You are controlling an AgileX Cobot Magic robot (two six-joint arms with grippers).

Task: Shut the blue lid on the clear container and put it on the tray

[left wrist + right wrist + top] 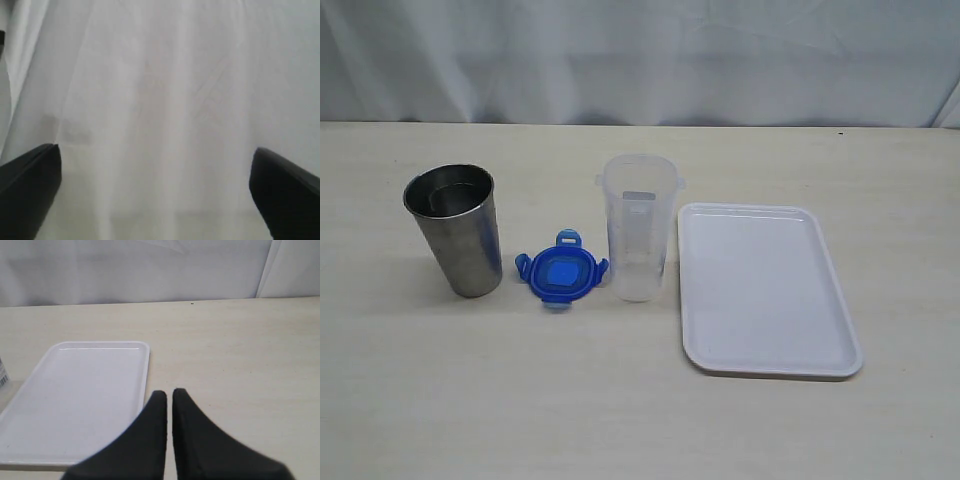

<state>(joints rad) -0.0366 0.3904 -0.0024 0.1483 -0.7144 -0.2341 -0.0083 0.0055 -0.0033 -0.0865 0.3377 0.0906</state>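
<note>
Table [240, 340]: tray [75, 390] near right gripper [168, 392]

Open tabletop [240, 365] stretches ahead of the closed fingers of the right gripper [169, 392], the tray [100, 344] low to one side; white curtain [160, 75] faces the spread fingers of the left gripper [155, 151].

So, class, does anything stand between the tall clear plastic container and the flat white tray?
Nothing visible does: the tall clear plastic container stands beside the flat white tray, with the small blue lid on its other side.
</note>
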